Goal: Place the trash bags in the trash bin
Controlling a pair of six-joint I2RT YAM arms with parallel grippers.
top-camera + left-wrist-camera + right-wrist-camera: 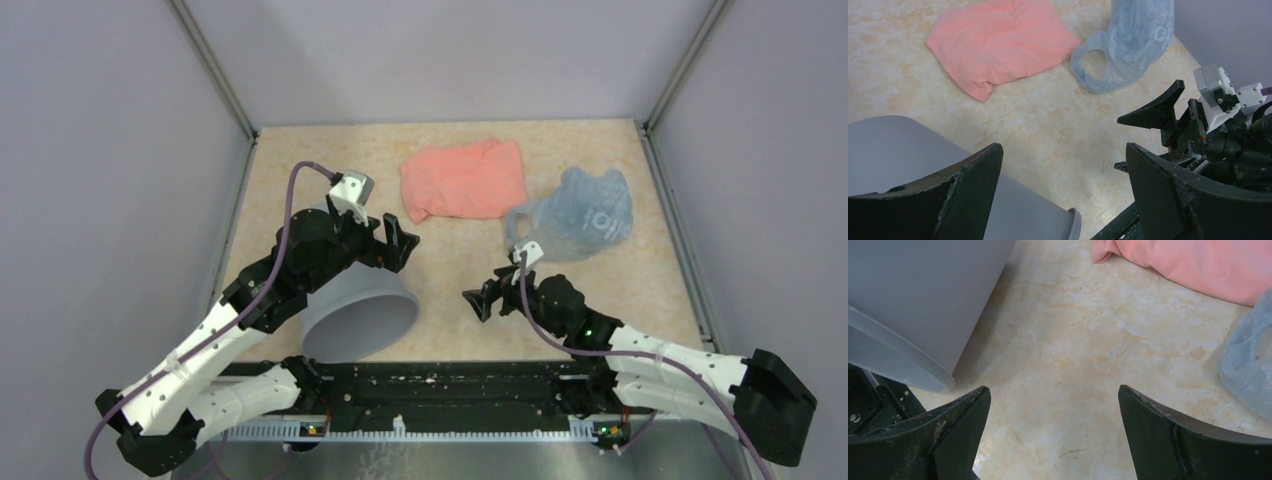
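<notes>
The pale-blue translucent trash bag (585, 215) lies crumpled at the back right of the table, and shows again in the left wrist view (1128, 50) and the right wrist view (1248, 365). The grey trash bin (360, 315) is at the near left with its mouth turned towards the arm bases; its wall (893, 150) and rim (898, 365) fill the wrist views' left sides. My left gripper (398, 243) hangs open over the bin's far side, jaws (1063, 150) empty. My right gripper (487, 290) is open above bare table between bin and bag, nothing between its fingers (1053, 390).
A salmon-pink folded cloth (465, 180) lies at the back centre, just left of the bag, also seen in the left wrist view (1003, 45). Grey walls enclose the table on three sides. A black rail (440, 385) runs along the near edge.
</notes>
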